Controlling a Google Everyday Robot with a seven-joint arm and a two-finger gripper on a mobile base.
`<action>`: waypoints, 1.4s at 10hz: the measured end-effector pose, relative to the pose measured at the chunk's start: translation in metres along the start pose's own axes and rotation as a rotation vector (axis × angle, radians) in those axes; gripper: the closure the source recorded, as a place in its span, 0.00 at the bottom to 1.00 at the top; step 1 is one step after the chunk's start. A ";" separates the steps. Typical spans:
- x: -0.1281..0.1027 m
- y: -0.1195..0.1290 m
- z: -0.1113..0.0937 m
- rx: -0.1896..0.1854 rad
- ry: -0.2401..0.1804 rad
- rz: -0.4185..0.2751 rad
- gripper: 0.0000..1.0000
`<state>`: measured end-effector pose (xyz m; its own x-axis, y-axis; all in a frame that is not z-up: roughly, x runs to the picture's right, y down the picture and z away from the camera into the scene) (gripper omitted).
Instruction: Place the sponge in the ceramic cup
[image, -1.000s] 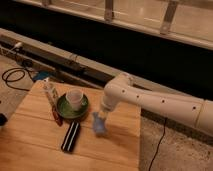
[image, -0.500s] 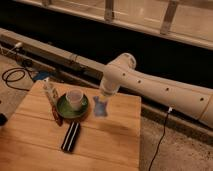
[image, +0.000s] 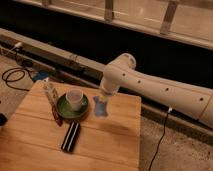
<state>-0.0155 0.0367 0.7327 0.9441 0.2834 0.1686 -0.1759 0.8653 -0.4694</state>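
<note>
A white arm (image: 150, 87) reaches in from the right edge of the frame and bends down over the middle of a wooden table (image: 112, 145). Its gripper (image: 102, 98) sits just right of centre, with the fingers pinching the top edge of the sponge (image: 101, 110). The light-blue sponge hangs down from the gripper, clear of the tabletop and just to the right of the saucer (image: 62, 108).

The cup (image: 74, 99) stands upright in the middle of the dark green saucer, left of centre. Its open mouth shows only its own pale inside. The sponge is beside the cup, not over it.

A black-and-white striped bar (image: 70, 136) lies on the table below the saucer. A pale upright bottle (image: 49, 91) and a dark reddish stick (image: 56, 115) lie along the saucer's left side. A black cable (image: 12, 77) coils on the floor at the upper left.
</note>
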 end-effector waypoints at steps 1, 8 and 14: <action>0.000 0.000 0.000 0.001 0.000 0.000 1.00; -0.080 -0.093 -0.038 0.134 -0.020 -0.147 1.00; -0.143 -0.086 -0.023 0.140 -0.158 -0.279 1.00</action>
<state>-0.1291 -0.0878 0.7289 0.9081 0.0796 0.4110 0.0356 0.9635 -0.2652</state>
